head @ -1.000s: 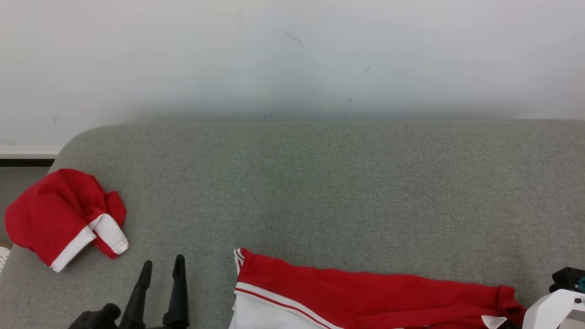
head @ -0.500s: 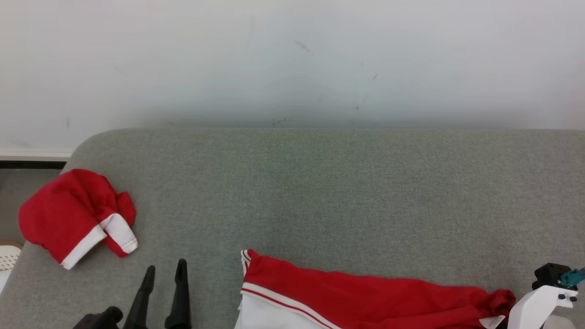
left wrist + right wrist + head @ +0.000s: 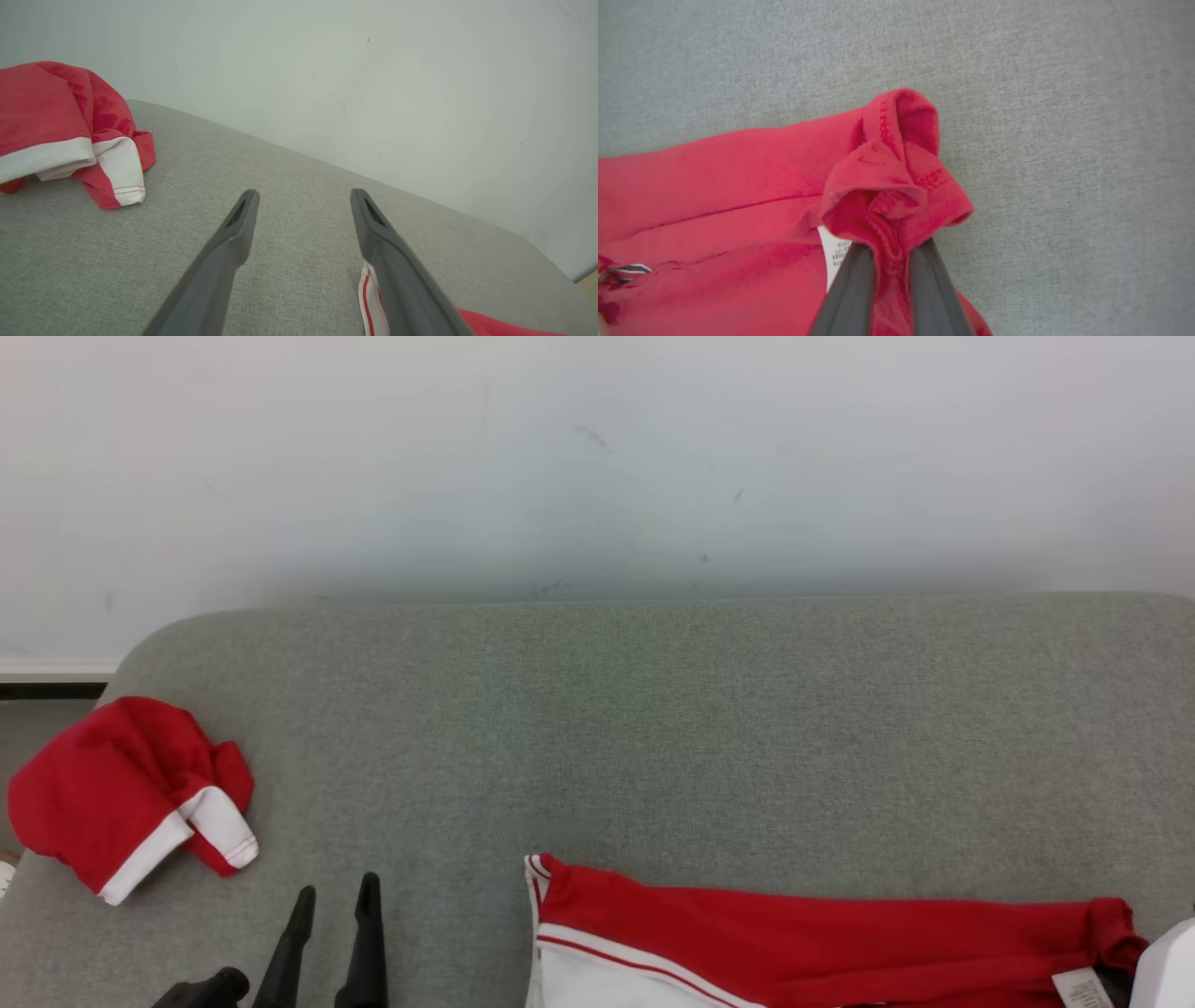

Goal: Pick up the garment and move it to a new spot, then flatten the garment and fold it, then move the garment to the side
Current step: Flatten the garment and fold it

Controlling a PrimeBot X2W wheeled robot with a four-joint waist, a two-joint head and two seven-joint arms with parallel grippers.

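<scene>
The jaws pinch a bunched corner of the red garment [image 3: 752,200] on grey upholstery [image 3: 1064,140].

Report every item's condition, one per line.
Red-and-white garment: stretched along the near edge, corner pinched.
Crumpled red garment: bunched, untouched, far left.
Left gripper: jaws open, empty.
Right gripper: jaws shut on the garment's corner.

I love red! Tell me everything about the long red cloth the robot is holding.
The garment is soft red knit with a white panel and thin stripes at its left end and a white label near its right end. It lies stretched across the grey cushion close to the robot. The right gripper is shut on its bunched right end.
</scene>
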